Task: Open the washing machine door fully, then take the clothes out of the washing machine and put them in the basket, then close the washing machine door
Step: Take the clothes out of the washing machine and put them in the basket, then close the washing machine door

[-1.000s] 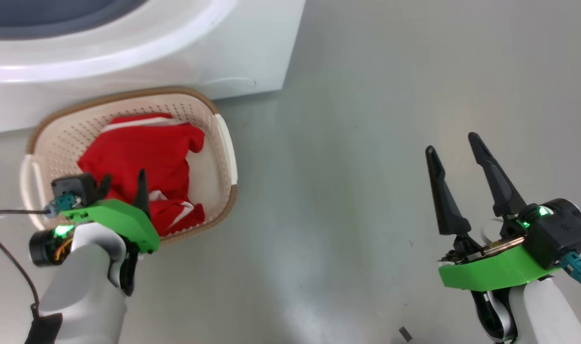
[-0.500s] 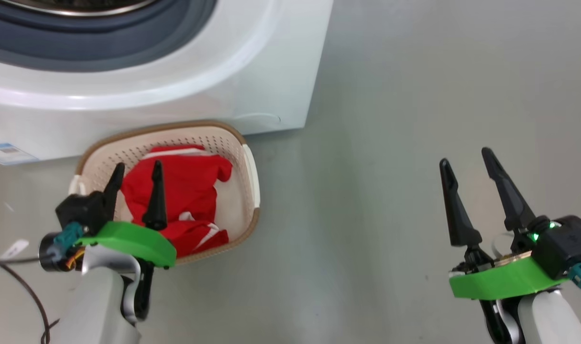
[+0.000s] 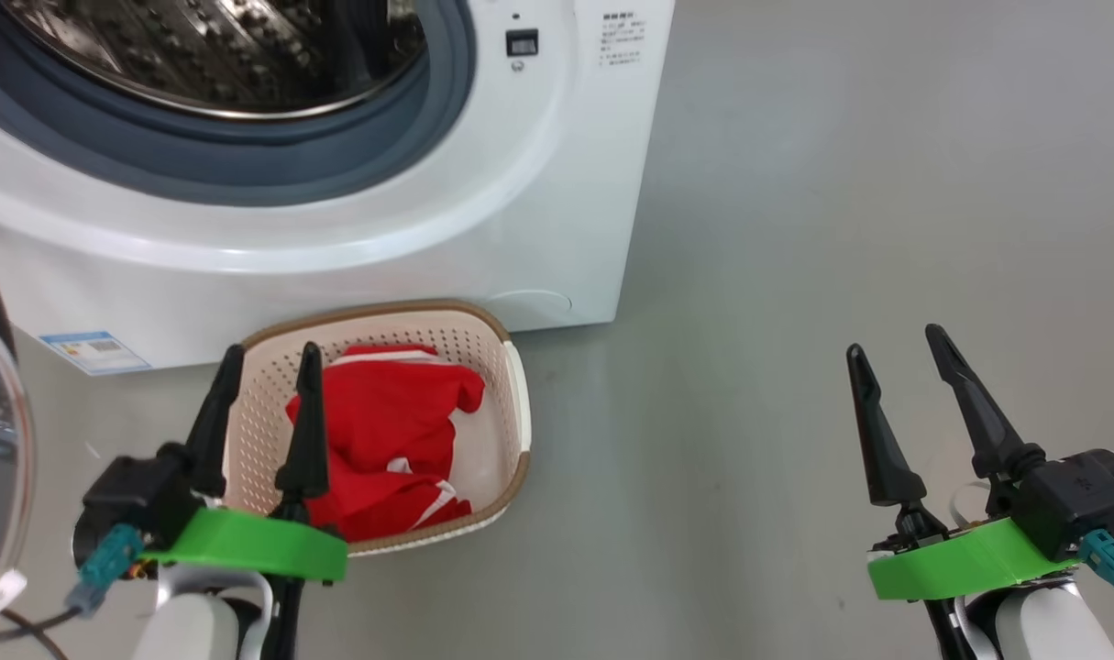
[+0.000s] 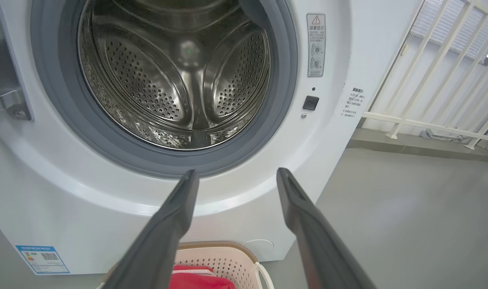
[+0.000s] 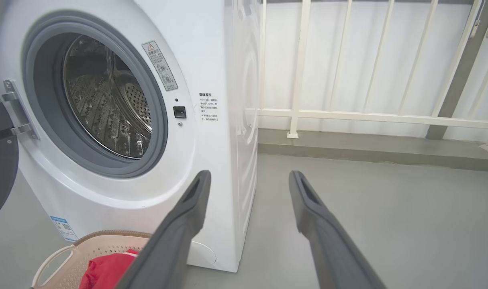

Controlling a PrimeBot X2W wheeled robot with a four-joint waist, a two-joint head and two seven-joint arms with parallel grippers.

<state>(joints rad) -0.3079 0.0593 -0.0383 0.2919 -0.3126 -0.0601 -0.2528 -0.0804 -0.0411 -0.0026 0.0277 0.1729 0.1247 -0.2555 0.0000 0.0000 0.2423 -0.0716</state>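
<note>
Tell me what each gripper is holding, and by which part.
Nothing is held. The left gripper and the right gripper are both open and empty; the clothes lie loose in the basket.

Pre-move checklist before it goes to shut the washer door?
1. washing machine drum empty, no fabric visible: ok
2. clothes inside the basket: ok
3. left tool open, holding nothing: ok
4. right tool open, holding nothing: ok
5. door swung open on the hinge side, nothing hanging in the opening: ok
6. door's closing swing clears the basket: cannot tell
</note>
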